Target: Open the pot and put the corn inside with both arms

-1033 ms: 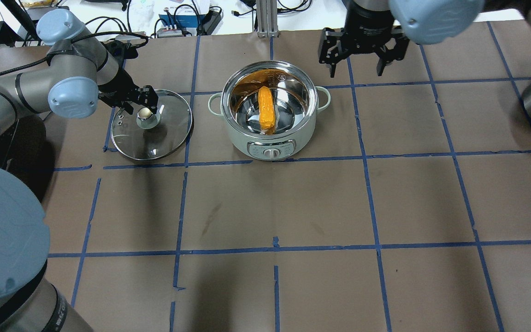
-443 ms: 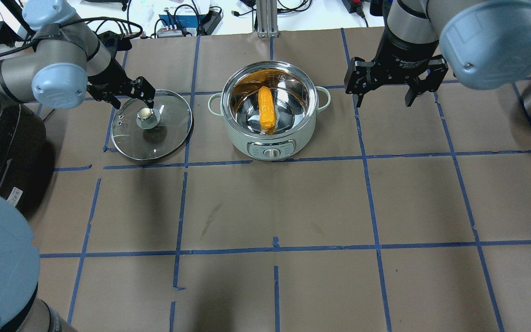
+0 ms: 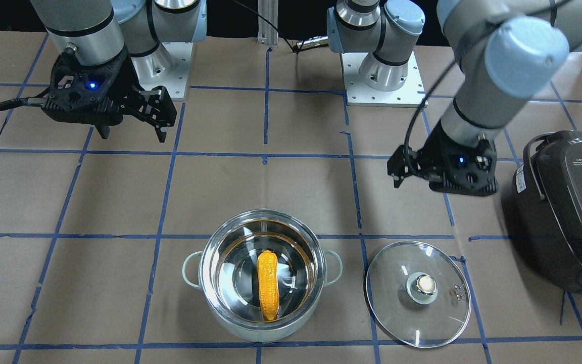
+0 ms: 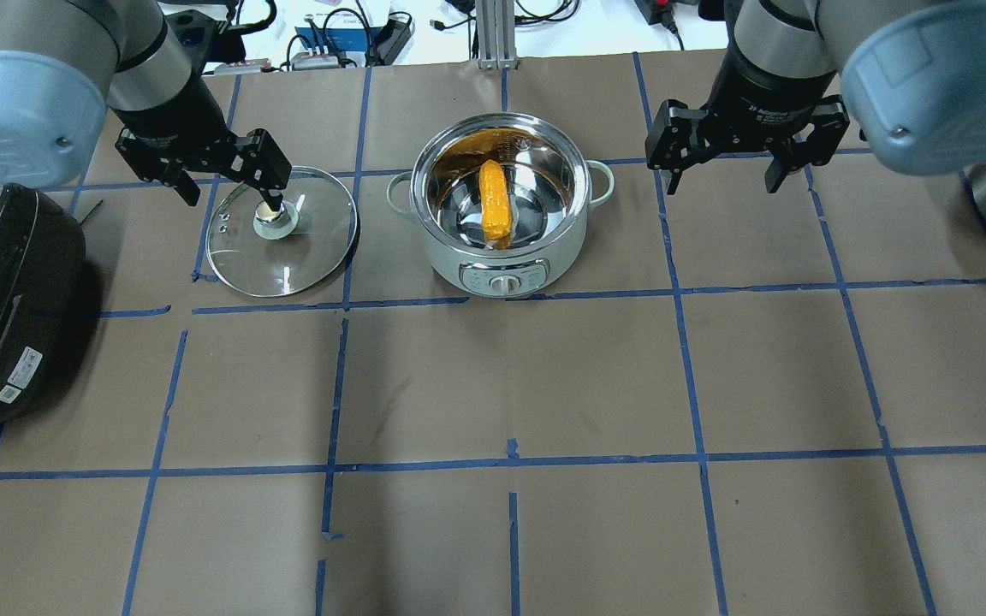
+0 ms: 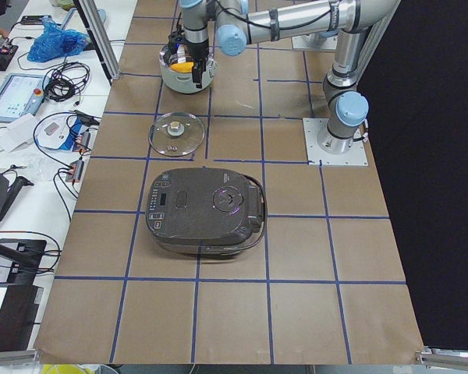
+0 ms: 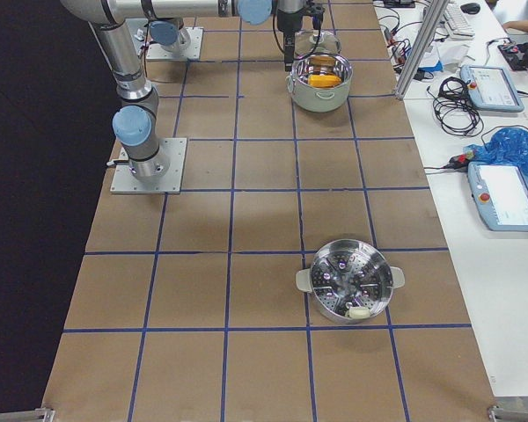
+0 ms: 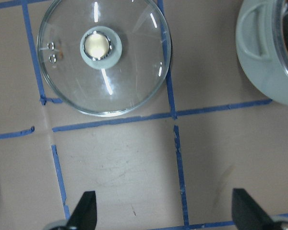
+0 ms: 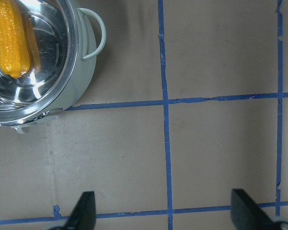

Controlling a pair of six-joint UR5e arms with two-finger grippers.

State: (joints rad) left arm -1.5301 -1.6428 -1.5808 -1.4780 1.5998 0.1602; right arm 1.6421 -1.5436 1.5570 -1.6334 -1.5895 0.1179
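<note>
The corn (image 4: 494, 204) lies inside the open pot (image 4: 501, 261), with the glass lid (image 4: 309, 252) flat on the bench (image 4: 544, 385) beside it. The left claw (image 4: 232, 195) and right claw (image 4: 722, 175) hang spread wide and empty. The job looks done; I'd say only backing away remains.

Legible only as faint white print, roughly "2F Adaptive", on the black wrist collar (image 4: 769, 109) of the right arm (image 4: 780, 38); rice cooker (image 4: 5, 282) stickers unreadable.

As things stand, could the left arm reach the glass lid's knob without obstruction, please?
Probably yes: the left gripper hangs open near the lid, its knob faces up, and the rice cooker stands well aside.
</note>
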